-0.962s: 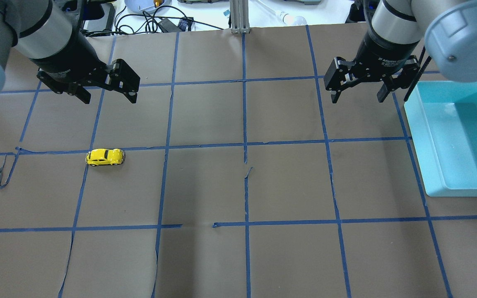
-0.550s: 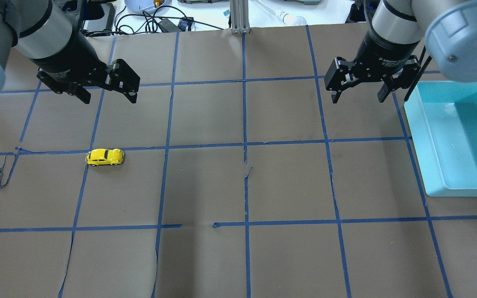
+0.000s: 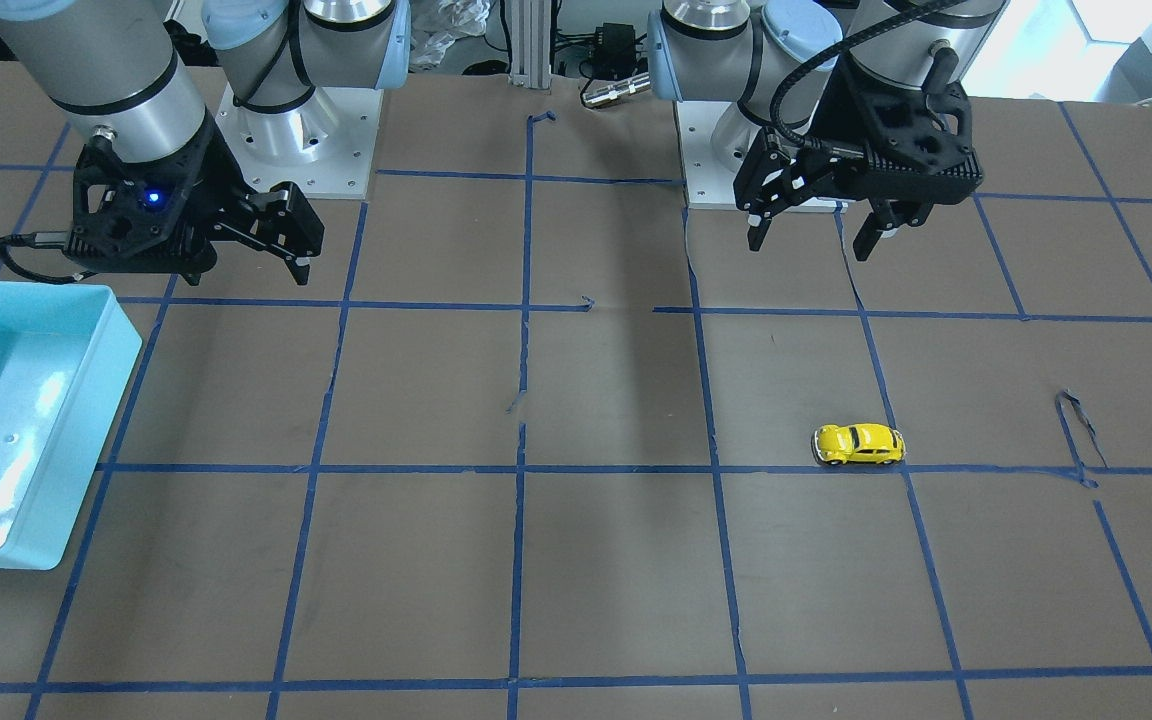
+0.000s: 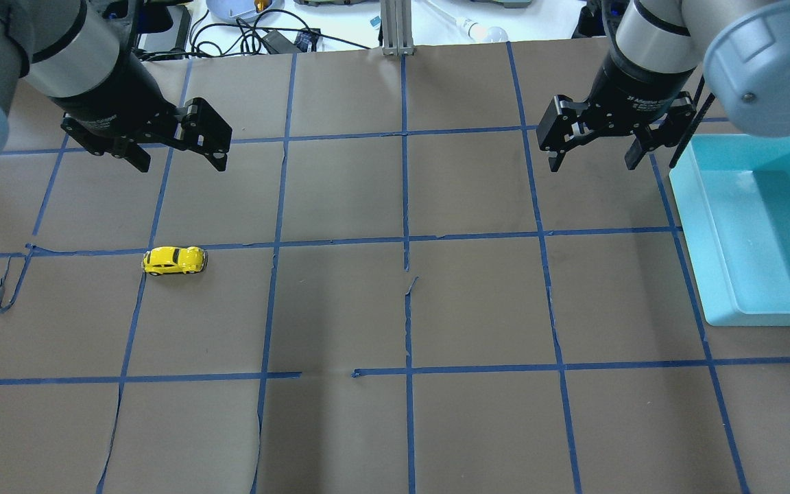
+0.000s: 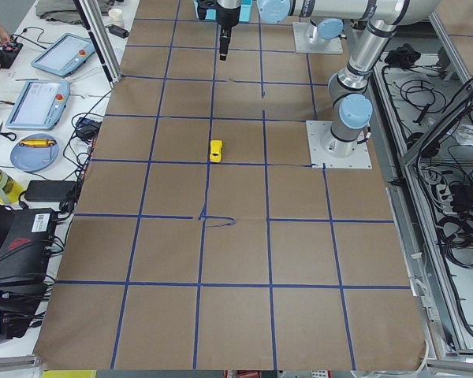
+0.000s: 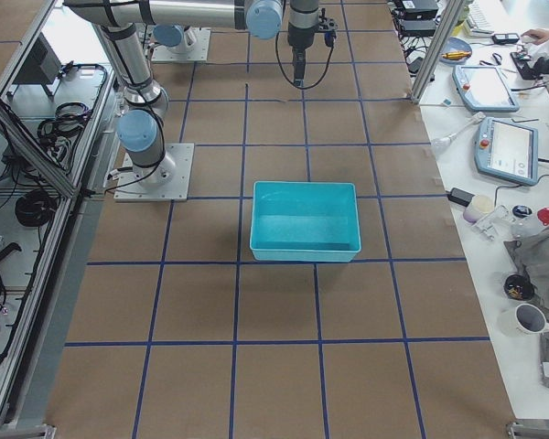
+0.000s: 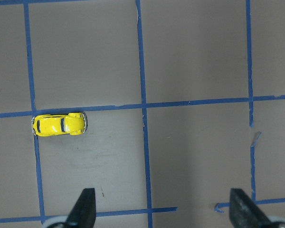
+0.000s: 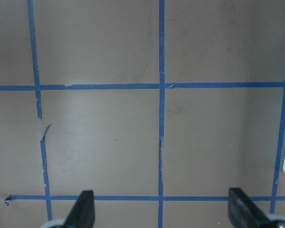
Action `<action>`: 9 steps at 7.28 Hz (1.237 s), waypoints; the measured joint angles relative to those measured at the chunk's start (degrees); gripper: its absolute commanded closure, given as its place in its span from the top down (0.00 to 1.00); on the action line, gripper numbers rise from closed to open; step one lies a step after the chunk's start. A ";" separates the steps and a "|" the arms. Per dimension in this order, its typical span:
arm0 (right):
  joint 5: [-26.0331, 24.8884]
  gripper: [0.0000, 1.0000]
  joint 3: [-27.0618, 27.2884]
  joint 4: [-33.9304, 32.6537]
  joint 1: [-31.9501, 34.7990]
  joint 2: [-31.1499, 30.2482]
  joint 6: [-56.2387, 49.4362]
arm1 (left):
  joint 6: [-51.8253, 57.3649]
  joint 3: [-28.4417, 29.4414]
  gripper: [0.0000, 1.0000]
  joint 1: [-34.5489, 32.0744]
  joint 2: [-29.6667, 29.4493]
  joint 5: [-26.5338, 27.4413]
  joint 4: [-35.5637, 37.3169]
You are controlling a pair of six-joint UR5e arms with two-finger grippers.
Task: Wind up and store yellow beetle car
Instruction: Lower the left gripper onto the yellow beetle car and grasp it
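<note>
The yellow beetle car (image 4: 174, 260) stands on its wheels on the brown paper, just below a blue tape line on the left side of the table. It also shows in the front view (image 3: 858, 444), the left side view (image 5: 215, 150) and the left wrist view (image 7: 59, 124). My left gripper (image 4: 181, 163) is open and empty, held high above the table on my side of the car; the car lies ahead and to the left of its fingers (image 7: 83, 211). My right gripper (image 4: 592, 163) is open and empty, high above the table to the left of the bin.
A light blue bin (image 4: 693, 226) stands at the table's right edge, nothing showing inside it; it also shows in the front view (image 3: 121, 340) and the right side view (image 6: 304, 251). Blue tape lines form a grid on the brown paper, with torn bits (image 4: 4, 291).
</note>
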 measured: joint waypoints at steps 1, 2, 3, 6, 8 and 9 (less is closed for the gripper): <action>0.02 1.00 -0.01 -0.10 0.03 -0.02 -0.14 | 0.02 0.00 1.00 0.02 0.00 0.00 0.00; 0.03 1.00 -0.02 -0.14 0.07 -0.03 -0.25 | 0.28 0.00 1.00 0.14 -0.05 -0.04 0.00; 0.03 1.00 -0.03 -0.16 0.08 -0.03 -0.33 | 2.82 -0.02 1.00 0.49 -0.30 -0.19 0.00; -1.71 1.00 -0.03 -0.41 0.10 0.04 -2.93 | 27.12 -3.50 1.00 3.16 -2.34 -0.22 -0.31; -1.79 1.00 -0.04 -0.59 0.10 0.11 -2.82 | 50.66 -9.18 1.00 3.95 -5.75 2.00 5.32; -1.60 1.00 -0.04 -0.70 0.10 0.21 -2.68 | 58.48 -11.64 1.00 4.53 -8.07 5.24 10.73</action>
